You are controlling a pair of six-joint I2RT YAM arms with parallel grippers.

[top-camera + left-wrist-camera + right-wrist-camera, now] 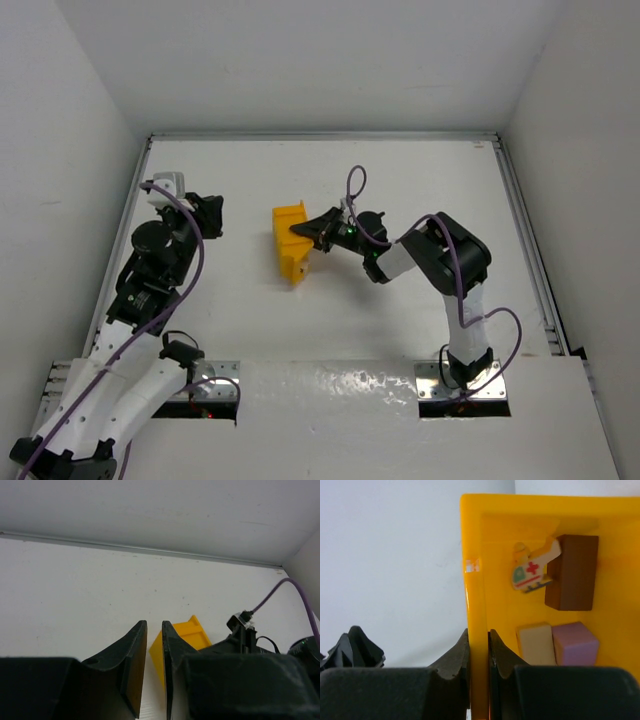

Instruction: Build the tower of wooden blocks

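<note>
We see two arms of the same build. The left arm (150,290) has white lower links with black joint housings beyond them. The right arm (450,270) has a white link above its base and a black, rounded elbow. One purple cable (199,262) runs along the left arm, and a second purple cable (348,188) forms a loop at the right wrist, beside a small green light (352,232). At the near edge each base is bolted to a shiny metal plate (495,380). The left end effector (154,625) and the right end effector (479,635) have matte black, tapering fingers (452,657).
</note>
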